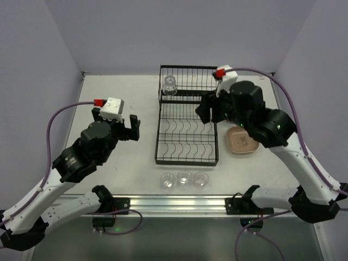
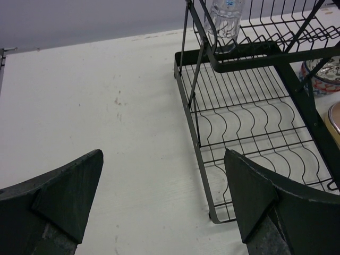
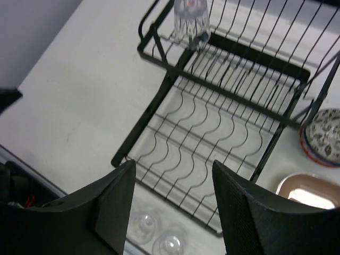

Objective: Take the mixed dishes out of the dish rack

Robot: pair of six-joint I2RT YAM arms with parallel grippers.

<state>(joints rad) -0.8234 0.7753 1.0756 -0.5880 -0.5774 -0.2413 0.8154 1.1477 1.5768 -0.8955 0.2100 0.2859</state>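
Overhead and wrist views of a two-arm rig unloading a black wire dish rack (image 1: 187,133), which stands mid-desk, closer to the far edge of the white desk (image 1: 122,89).

I judge the job to be nearly done. The rack's lower tier is bare, and a single clear glass (image 1: 169,86) stands on the raised upper shelf, at the rack's far-left corner. Three clear glasses (image 1: 184,179) sit in a row by the near edge of the desk. A brown plate (image 1: 242,142) lies toward the right edge, with a patterned bowl (image 3: 321,138) just beyond it.

My right end effector (image 3: 172,199) hovers above the rack, spread wide and empty. My left end effector (image 2: 164,204) hangs over bare desk left of the rack, also wide and empty.

As I read it, the step in hand is fetching that shelf glass. The next move calls for lowering one arm past the shelf wires and closing gently on the slippery wall.

In the overhead view my right arm covers the bowl and part of the plate. I cannot find the other bowls or plates. I cannot make out what, if anything, lies on the brown plate.
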